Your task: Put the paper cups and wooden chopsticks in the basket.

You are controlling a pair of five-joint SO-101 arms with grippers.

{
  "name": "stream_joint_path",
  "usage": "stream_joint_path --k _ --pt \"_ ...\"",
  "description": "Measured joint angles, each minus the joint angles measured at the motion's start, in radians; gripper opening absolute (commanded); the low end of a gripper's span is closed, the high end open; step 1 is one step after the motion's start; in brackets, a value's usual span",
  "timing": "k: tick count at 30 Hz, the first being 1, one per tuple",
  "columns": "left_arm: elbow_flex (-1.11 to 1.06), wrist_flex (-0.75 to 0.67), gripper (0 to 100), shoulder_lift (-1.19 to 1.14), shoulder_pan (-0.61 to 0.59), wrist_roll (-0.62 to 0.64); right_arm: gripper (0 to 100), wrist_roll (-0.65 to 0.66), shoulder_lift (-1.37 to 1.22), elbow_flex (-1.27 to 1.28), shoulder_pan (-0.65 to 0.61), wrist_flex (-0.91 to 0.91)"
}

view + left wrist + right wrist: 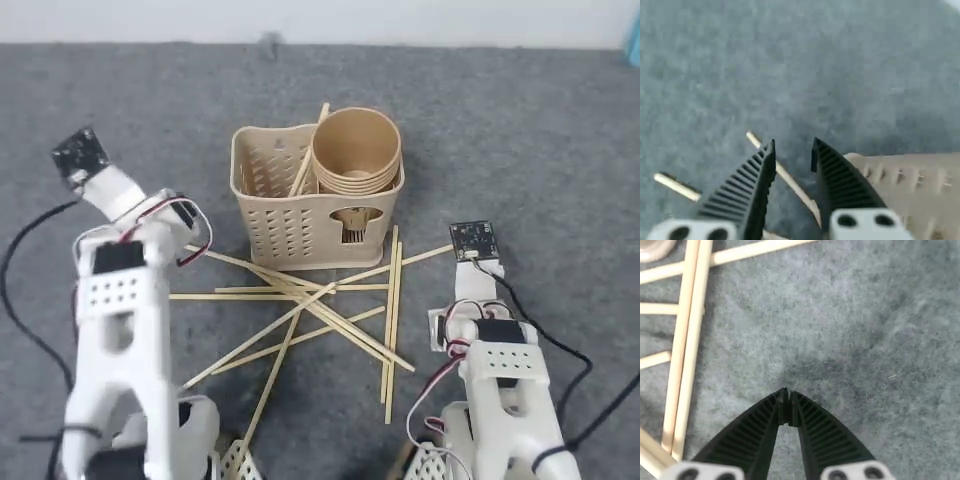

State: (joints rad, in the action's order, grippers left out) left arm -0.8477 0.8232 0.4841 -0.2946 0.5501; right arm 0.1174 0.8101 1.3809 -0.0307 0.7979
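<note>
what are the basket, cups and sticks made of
Basket: looks like beige moulded plastic, matte, walls pierced with rows of slots. Cups: likely paper, tan, thin rolled rims, nested. Chopsticks: pale bare wood by the look, unvarnished.

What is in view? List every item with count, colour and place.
basket: one, beige, mid-carpet, behind the loose sticks.
paper cups: one nested stack, tan, in the basket, right side in the high view.
chopstick in basket: one, pale wood, leaning beside the cups.
loose chopsticks: many, pale wood, criss-crossed before the basket.
carpet: one, grey, under everything.
left arm: one, white, jaws open above a chopstick by the basket.
right arm: one, white, jaws shut over bare carpet beside two chopsticks.
</note>
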Motion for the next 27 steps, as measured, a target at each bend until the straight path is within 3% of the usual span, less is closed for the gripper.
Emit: stream_joint_path --k 14,27 --pt "0.229 0.003 11 -0.532 0.000 0.071 0.8 0.000 0.000 0.000 -0.003 0.000" --pt "0.316 0.048 11 -0.661 -0.002 0.089 0.8 0.041 0.002 0.000 -0.002 -0.015"
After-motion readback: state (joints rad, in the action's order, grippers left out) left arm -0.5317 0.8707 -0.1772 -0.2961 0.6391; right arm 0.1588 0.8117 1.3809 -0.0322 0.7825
